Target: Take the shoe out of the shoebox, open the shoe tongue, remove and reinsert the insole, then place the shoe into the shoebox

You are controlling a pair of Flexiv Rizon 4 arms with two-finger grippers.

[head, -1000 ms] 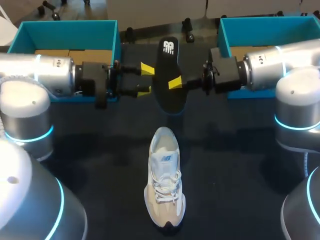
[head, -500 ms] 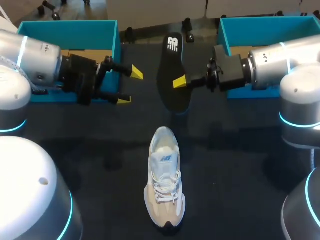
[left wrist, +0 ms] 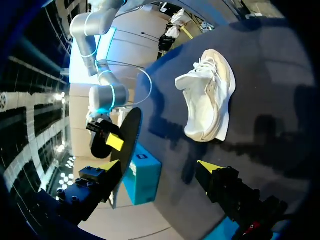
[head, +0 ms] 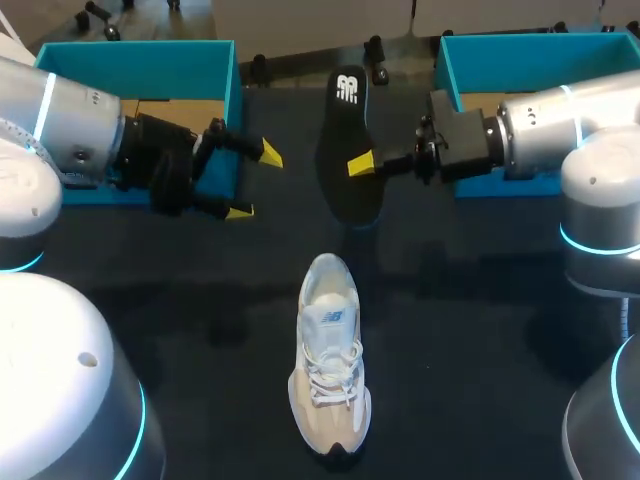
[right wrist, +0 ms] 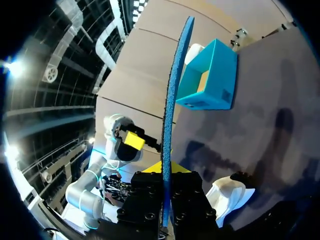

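Note:
The black insole point(head: 347, 140) hangs above the table's far middle, with my right gripper point(head: 362, 163) shut on its right edge. In the right wrist view the insole point(right wrist: 171, 105) stands edge-on, rising from between the fingers of that gripper point(right wrist: 165, 170). My left gripper point(head: 252, 182) is open and holds nothing, a little left of the insole. Its wrist view shows the left gripper point(left wrist: 159, 167) spread wide, with the insole point(left wrist: 128, 137) ahead of one finger. The white and beige shoe point(head: 328, 355) stands upright on the table near the front, toe toward me; it also shows as the shoe point(left wrist: 210, 95) and the shoe point(right wrist: 231, 197).
One teal shoebox point(head: 70, 70) stands open at the far left behind my left arm. A second teal shoebox point(head: 470, 50) stands at the far right behind my right arm. Dark table surface lies between the shoe and the arms.
My left gripper let go of the insole, opened wide and drew back to the left. The right gripper kept the insole and shifted it slightly right. The shoe stayed put.

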